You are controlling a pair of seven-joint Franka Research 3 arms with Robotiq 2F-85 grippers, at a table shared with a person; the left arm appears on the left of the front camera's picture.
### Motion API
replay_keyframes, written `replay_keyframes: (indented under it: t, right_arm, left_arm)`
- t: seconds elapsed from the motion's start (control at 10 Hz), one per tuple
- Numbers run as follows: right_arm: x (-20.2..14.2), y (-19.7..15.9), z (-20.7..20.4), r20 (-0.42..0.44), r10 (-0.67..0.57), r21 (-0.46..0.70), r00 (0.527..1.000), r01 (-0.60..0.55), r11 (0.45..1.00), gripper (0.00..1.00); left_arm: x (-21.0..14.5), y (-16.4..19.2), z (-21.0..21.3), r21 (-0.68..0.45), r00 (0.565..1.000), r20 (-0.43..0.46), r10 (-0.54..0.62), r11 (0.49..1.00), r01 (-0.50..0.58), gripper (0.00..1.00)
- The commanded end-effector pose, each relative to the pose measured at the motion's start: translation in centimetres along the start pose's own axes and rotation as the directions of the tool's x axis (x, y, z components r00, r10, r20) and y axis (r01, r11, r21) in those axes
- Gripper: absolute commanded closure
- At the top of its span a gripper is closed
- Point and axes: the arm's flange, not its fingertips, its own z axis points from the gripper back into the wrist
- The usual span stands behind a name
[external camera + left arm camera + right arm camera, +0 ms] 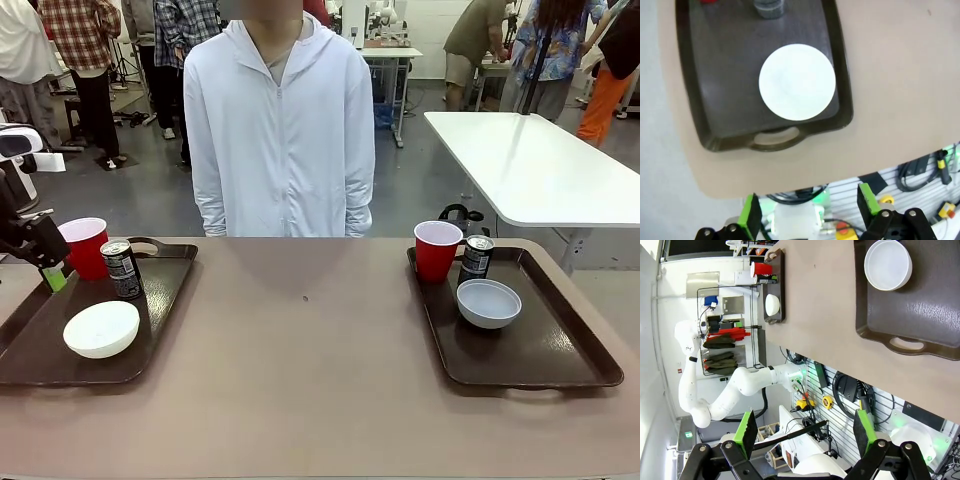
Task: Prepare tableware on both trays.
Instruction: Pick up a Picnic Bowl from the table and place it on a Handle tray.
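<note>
On the left tray [40, 340] stand a red cup [85, 247], a dark can [122, 268] and a cream-white bowl [101, 328]. The right tray [560, 350] holds a red cup [437, 249], a can [476, 257] and a pale grey bowl [488, 303]. My left gripper [48, 272] hangs open high above and short of the left tray's near edge, far from the cup. From the left wrist, the open gripper [807, 210] is past the table edge, apart from the bowl [797, 82]. My right gripper [806, 432] is open, off the table, far from the grey bowl [888, 264].
A person in a white hooded jacket [280, 130] stands at the far side, hands out of sight. The brown tabletop [305, 340] between the trays is bare. A white table [540, 165] stands behind on the right.
</note>
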Motion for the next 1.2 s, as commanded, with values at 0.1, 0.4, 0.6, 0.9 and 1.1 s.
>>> replay_keyframes:
  t: [0.1, 0.4, 0.6, 0.9, 1.1]
  right_arm:
    - [0.1, 0.1, 0.1, 0.006, 0.018, 0.022, 1.0, -0.018, 1.0, 0.0]
    - [0.1, 0.1, 0.1, 0.006, 0.018, 0.022, 1.0, -0.018, 1.0, 0.0]
    - [0.1, 0.1, 0.1, 0.006, 0.018, 0.022, 1.0, -0.018, 1.0, 0.0]
    - [0.1, 0.1, 0.1, 0.006, 0.018, 0.022, 1.0, -0.018, 1.0, 0.0]
    - [0.1, 0.1, 0.1, 0.006, 0.018, 0.022, 1.0, -0.018, 1.0, 0.0]
  left_arm:
    - [0.3, 0.0, -0.1, 0.002, 1.0, 0.012, 0.0, 1.0, 0.0, 0.0]
    - [1.6, 5.4, 0.1, -0.487, 0.959, 0.132, -0.25, 0.827, 0.282, 0.0]
    - [1.8, 10.6, 0.6, -0.575, 0.906, 0.333, -0.26, 0.706, 0.414, 0.0]
    - [2.5, 19.8, -2.6, -0.793, 0.902, 0.426, -0.066, 0.454, 0.407, 0.0]
    - [2.4, 23.3, -4.8, -0.903, 0.954, 0.299, 0.024, 0.33, 0.275, 0.0]
